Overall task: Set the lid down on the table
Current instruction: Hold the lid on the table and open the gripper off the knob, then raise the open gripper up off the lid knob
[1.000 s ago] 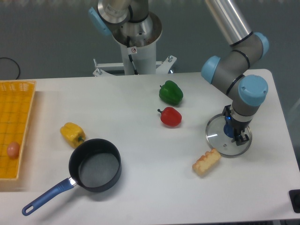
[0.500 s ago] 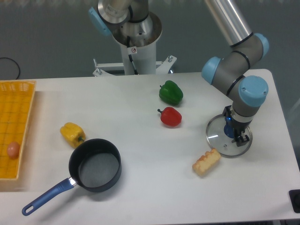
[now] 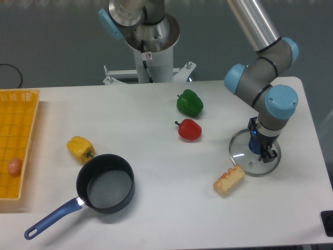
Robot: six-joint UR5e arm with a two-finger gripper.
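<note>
Barely shifted since the earlier frames: lid [image 3: 243, 152] and gripper [image 3: 261, 151] nudged a touch toward the table's right edge, all else unmoved. Lid lying flat, or very nearly so, on the white table [image 3: 156, 208], at its right side, just right of the red pepper [image 3: 189, 129] and above and to the right of the corn-like yellow piece [image 3: 229, 180], whose upper end sits just beside the lid's rim. Gripper descending vertically from the wrist onto the lid's centre, fingers straddling the dark blue knob, of which only a sliver of blue shows between them. Clenched on the knob or already slackened: cannot tell, the wrist hiding the finger gap from this view. Contact between rim and tabletop likewise not resolvable; no clear shadow gap visible beneath the disc.

Governing relation for the coming move: lid directly beneath the gripper, knob axis upright and in line with the tool axis, disc round with no long axis to align. Judged stage: placement at or near completion, with release and a straight upward retreat remaining. Judged risk: any sideways drift on withdrawal dragging the lid into the corn-like piece.

Other items, taken from the lid: green pepper [image 3: 189, 102] up and to the left beyond the red one; yellow pepper [image 3: 80, 148], black saucepan [image 3: 105, 183] with blue handle, and yellow mesh tray [image 3: 15, 136] holding a small pinkish object [image 3: 15, 166], all well apart to the left.
</note>
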